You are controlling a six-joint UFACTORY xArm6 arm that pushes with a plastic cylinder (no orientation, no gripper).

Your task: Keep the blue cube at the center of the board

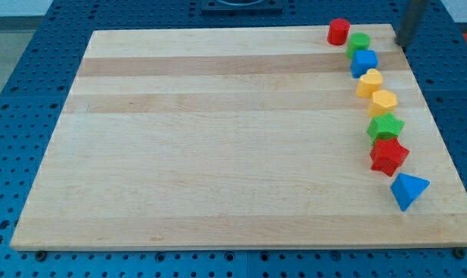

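Note:
The blue cube (364, 62) sits near the board's top right, in a curved line of blocks along the view's right side. It touches a green cylinder (358, 45) above it and a yellow block (370, 83) below it. My tip (401, 42) is the lower end of the dark rod at the view's top right corner. It stands about a block's width to the right of the green cylinder and the blue cube, touching neither.
A red cylinder (338, 32) lies at the line's top. Below the yellow block come a second yellow block (384, 102), a green star (385, 127), a red star (388, 156) and a blue triangle (407, 190). The wooden board (218, 139) rests on a blue perforated table.

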